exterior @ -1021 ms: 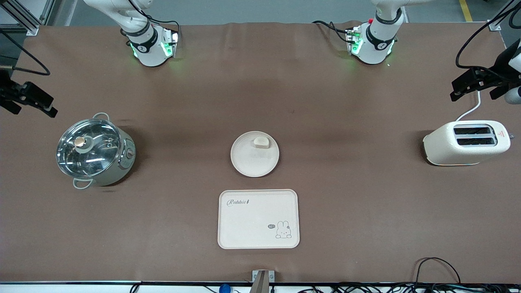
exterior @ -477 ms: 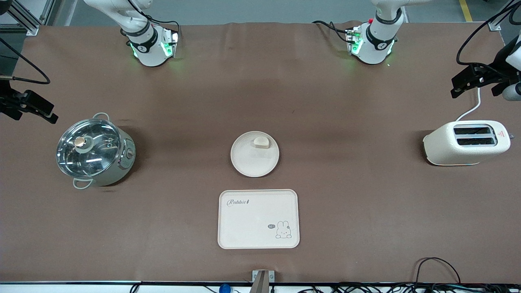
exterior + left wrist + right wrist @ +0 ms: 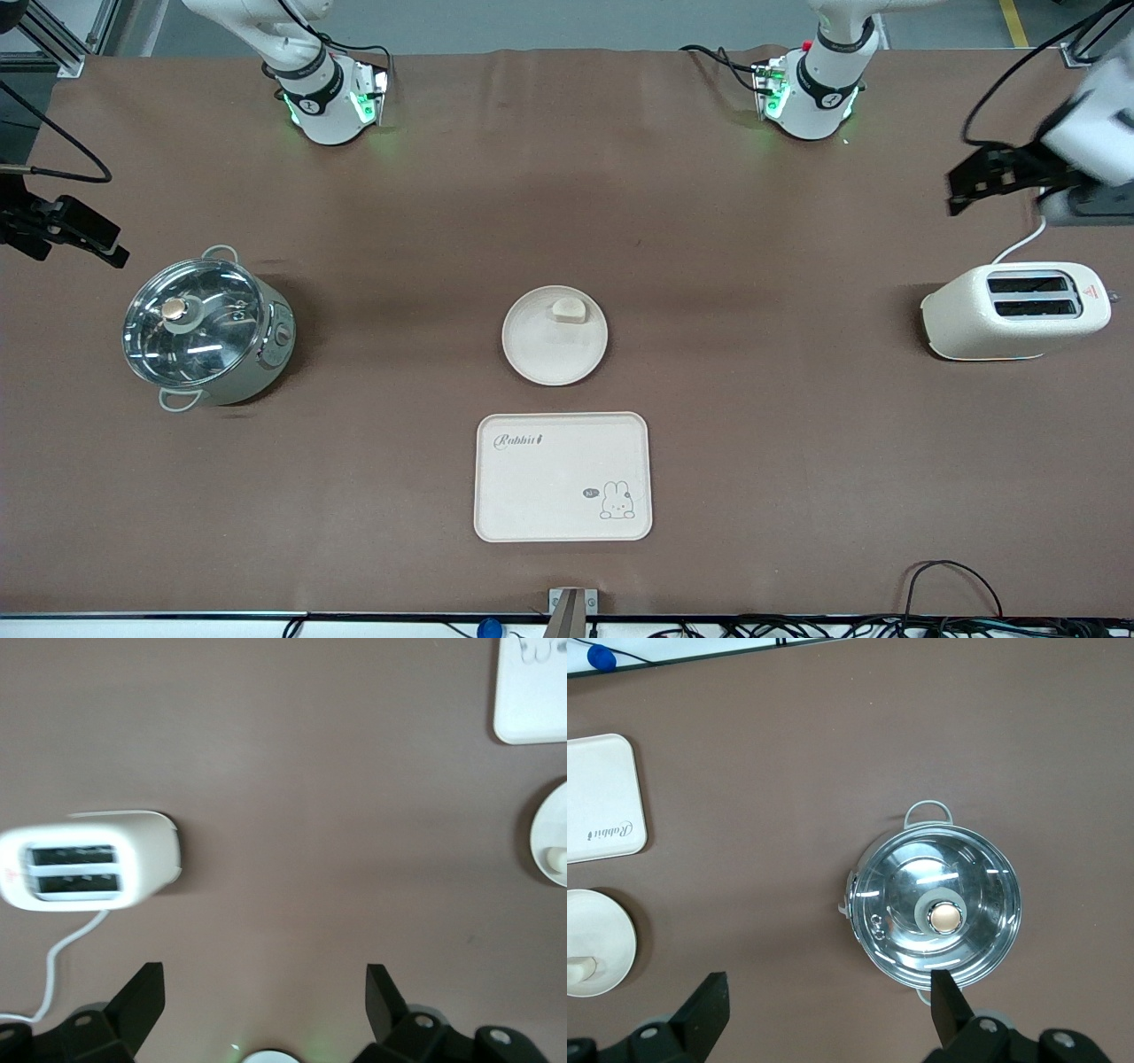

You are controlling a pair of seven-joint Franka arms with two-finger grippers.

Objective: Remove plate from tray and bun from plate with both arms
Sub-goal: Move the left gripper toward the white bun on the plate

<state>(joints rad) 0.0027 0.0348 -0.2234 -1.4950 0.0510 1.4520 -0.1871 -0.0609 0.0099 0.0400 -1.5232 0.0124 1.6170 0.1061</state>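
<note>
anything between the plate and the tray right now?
Nothing. In the front view a bare strip of brown table separates the plate from the tray; the bun sits on the plate.

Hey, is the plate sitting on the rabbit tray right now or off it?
Off it. The plate rests on the brown table, farther from the front camera than the tray, with bare table between them. The bun lies on the plate.

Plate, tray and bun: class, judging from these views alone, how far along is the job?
Done: the plate sits on the table, off the tray, farther from the front camera. In hand: nothing; the left gripper hangs open above the toaster, the right gripper open by the pot. Left: the bun lies on the plate.
</note>
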